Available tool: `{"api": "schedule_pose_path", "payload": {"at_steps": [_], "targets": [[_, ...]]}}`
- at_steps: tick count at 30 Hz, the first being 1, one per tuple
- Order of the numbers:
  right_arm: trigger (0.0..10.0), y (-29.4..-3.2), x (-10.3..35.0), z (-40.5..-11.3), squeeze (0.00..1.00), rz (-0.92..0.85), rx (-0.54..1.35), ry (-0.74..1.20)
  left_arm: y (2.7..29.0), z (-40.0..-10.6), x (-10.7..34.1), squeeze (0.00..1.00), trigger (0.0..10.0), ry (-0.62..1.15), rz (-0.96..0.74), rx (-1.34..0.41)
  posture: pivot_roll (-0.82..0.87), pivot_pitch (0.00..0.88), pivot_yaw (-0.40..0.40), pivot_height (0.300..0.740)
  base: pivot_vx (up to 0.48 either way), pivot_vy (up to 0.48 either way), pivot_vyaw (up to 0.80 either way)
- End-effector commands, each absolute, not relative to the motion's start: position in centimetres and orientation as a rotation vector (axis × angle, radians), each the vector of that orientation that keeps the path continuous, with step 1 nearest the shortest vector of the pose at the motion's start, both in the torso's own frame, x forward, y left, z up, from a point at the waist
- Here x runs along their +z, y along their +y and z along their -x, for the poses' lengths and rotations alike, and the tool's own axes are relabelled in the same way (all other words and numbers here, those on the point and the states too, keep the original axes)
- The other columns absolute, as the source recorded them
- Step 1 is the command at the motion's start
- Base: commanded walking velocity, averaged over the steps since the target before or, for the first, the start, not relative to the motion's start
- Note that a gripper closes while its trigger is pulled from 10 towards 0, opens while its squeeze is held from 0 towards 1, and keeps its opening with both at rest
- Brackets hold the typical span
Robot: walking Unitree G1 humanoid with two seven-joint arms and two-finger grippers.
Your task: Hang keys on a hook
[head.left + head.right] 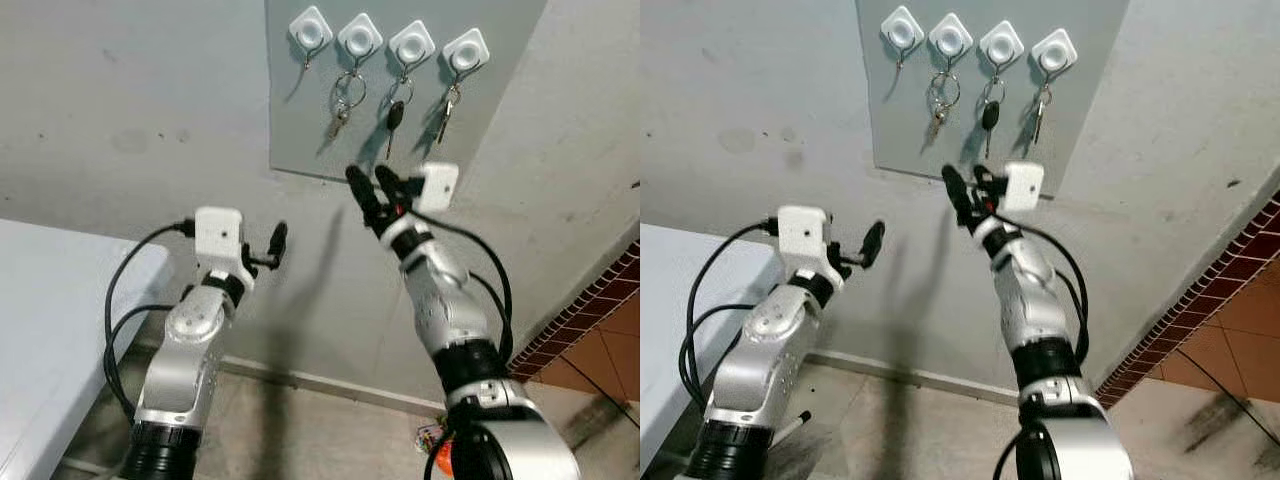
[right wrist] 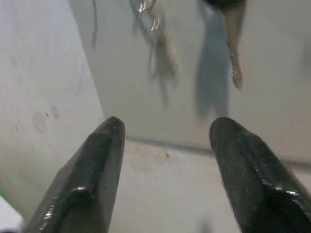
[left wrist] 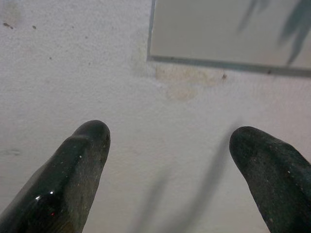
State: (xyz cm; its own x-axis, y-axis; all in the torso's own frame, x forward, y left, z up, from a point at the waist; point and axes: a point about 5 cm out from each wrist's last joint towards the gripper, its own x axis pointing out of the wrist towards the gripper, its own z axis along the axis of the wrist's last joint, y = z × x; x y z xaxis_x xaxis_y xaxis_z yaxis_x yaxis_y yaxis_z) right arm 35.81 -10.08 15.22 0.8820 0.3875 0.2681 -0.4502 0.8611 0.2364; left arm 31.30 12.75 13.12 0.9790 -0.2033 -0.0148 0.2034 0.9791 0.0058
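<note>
Panel: I am looking at a grey board (image 1: 300, 120) fixed on the pale wall (image 1: 120, 110), carrying four white hooks in a row.
First hook: the leftmost hook (image 1: 311, 31) is carrying nothing.
Second hook: the next hook (image 1: 359, 39) is holding a key ring with silver keys (image 1: 345, 100) hanging below it.
Third hook: this hook (image 1: 411, 45) is holding a black-headed car key (image 1: 395, 117), hanging straight down.
Fourth hook: the rightmost hook (image 1: 465, 51) is holding a small silver key (image 1: 446, 112).
Right gripper: I am seeing the right gripper (image 1: 372, 190) raised toward the board, sitting just under its lower edge, below the second and third hooks. In its wrist view the two black fingers (image 2: 92, 165) are standing spread apart with nothing between them, and the hanging keys are showing blurred above them.
Left gripper: the left gripper (image 1: 275, 245) is pointing at the bare wall, lower than the right one and to the left of the board. Its fingers (image 3: 73, 170) are parted wide and are gripping nothing; the board's lower corner is showing beyond them.
Surroundings: a white table surface (image 1: 50, 330) is lying at the left edge, a tiled floor (image 1: 330, 430) below, and red brick tiling (image 1: 590, 330) at the lower right.
</note>
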Motion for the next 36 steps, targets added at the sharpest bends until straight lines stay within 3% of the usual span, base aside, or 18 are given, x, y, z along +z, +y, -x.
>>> {"api": "schedule_pose_path", "payload": {"at_steps": [1,4,5,16,17,21,23,28,36], "targets": [[10.0,-11.0,12.6,-34.8,1.0,-0.272,0.415,-0.157,13.2,-30.8,10.3,0.0,10.0,0.083,-0.064,-0.194,0.04,0.0,-0.021,0.74,0.0,0.0,0.0],[10.0,-11.9,10.2,-33.8,1.0,-0.261,0.376,-0.098,13.5,-30.4,8.4,0.0,10.0,0.132,-0.08,-0.184,0.04,0.0,-0.014,0.74,0.0,0.0,0.0],[10.0,-13.3,6.9,-32.3,1.0,-0.243,0.309,0.009,13.8,-29.9,5.6,0.0,10.0,0.209,-0.12,-0.176,0.03,0.0,-0.005,0.74,0.0,0.0,0.0],[10.0,-16.2,-0.8,-27.0,1.0,-0.148,0.172,0.335,14.1,-27.3,-0.9,0.0,10.0,0.455,-0.1,-0.218,0.01,0.0,0.019,0.74,0.0,0.0,0.0],[10.0,-16.7,-2.7,-25.1,0.0,-0.13,0.149,0.438,14.2,-26.3,-2.2,0.0,10.0,0.521,-0.096,-0.223,-0.01,0.0,0.027,0.74,0.0,0.0,0.0],[10.0,-17.6,-5.8,-21.5,0.0,-0.115,0.076,0.62,14.9,-24.6,-4.2,0.0,10.0,0.625,-0.055,-0.17,-0.02,0.0,0.036,0.74,0.0,0.0,0.0],[10.0,-17.6,-6.1,-21.0,0.0,-0.101,0.069,0.647,15.0,-24.4,-4.4,0.0,10.0,0.642,-0.06,-0.164,-0.03,0.0,0.04,0.74,0.0,0.0,0.0],[10.0,-18.4,-9.1,-15.9,0.0,-0.041,-0.007,0.881,15.5,-21.7,-6.4,0.0,10.0,0.757,-0.018,-0.128,-0.04,0.0,0.051,0.74,0.0,0.0,0.0],[10.0,-18.6,-10.1,-13.4,0.0,0.005,-0.013,0.982,16.5,-19.3,-7.8,0.0,10.0,0.843,-0.039,-0.108,-0.05,0.0,0.051,0.74,0.0,0.0,0.0]]}}
